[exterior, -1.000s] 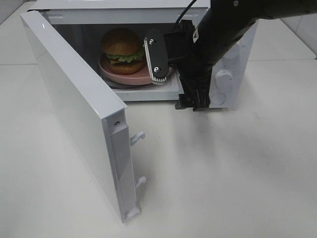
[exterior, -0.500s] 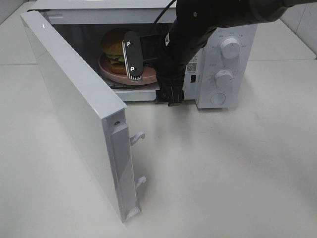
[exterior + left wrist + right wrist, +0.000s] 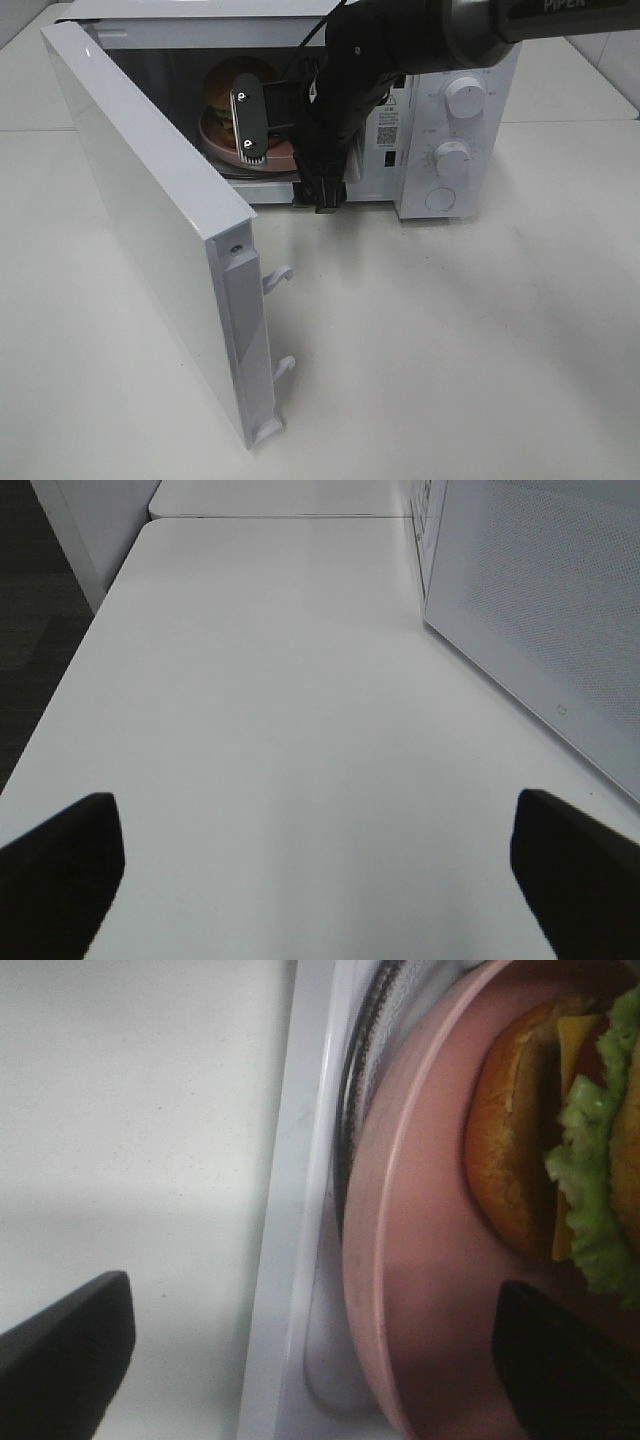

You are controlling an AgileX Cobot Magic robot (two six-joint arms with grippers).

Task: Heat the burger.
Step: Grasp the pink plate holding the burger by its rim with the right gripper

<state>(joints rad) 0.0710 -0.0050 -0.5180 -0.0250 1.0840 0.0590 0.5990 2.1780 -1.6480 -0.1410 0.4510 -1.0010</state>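
My right gripper point(image 3: 285, 140) has swung left across the white microwave's point(image 3: 440, 140) mouth, jaws spread and empty, where the soft, stacked golden-bun burger point(image 3: 560, 1130) sits on its stiff pink round plate point(image 3: 420, 1290), whose rim I'd rather grasp.

The setting looks like a robotics test lab rather than a home kitchen. A small white microwave oven with round knobs point(image 3: 455, 120) stands alone, door open, on a broad plain white tabletop point(image 3: 450, 340), with dark floor point(image 3: 40, 630) beside the table. A black robot arm marked "PIPER" point(image 3: 420, 40) reaches over it.
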